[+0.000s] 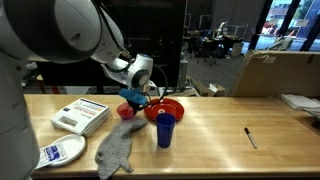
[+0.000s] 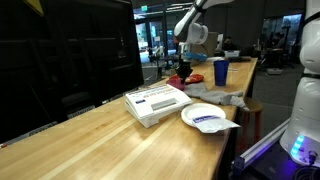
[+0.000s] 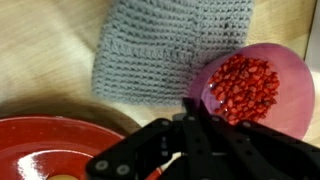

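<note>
Evidently the pincer point(image 3: 193, 112) grips the rim of the pink bowl point(image 3: 250, 90) of beans, at two o'clock from it, held level, I think, so nothing spills onto the grey knitted cloth point(image 3: 165, 40).

- The pink bowl point(image 3: 288, 105) is small and round with a smooth, thin wall, and its open mouth shows partly in the wrist view.
- Small red beans point(image 3: 243, 88) cover only its bottom in a loose heap.
- My pincer point(image 3: 195, 118) nips its rim at one edge, jaws drawn tight together.
- It hangs over a corner of the grey knitted cloth point(image 3: 165, 45), with the red bowl point(image 3: 70, 135) close by on my pincer's other side.
- I cannot tell whether its base touches the bench.
</note>
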`<state>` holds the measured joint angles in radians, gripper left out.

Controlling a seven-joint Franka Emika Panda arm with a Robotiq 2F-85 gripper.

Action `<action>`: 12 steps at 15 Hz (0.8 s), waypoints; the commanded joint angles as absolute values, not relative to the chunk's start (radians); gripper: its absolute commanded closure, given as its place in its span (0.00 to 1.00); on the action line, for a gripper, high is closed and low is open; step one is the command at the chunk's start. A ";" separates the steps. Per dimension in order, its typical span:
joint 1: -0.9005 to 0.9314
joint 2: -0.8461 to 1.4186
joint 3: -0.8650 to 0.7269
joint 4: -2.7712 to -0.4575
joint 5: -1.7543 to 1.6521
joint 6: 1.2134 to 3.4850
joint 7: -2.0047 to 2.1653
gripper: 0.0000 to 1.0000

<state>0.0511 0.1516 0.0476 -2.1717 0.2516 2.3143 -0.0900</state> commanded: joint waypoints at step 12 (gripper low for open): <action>0.038 0.258 0.055 -2.003 0.251 2.302 -0.062 0.99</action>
<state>0.0499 0.2386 0.0477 -2.0384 0.2518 2.3135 -0.0780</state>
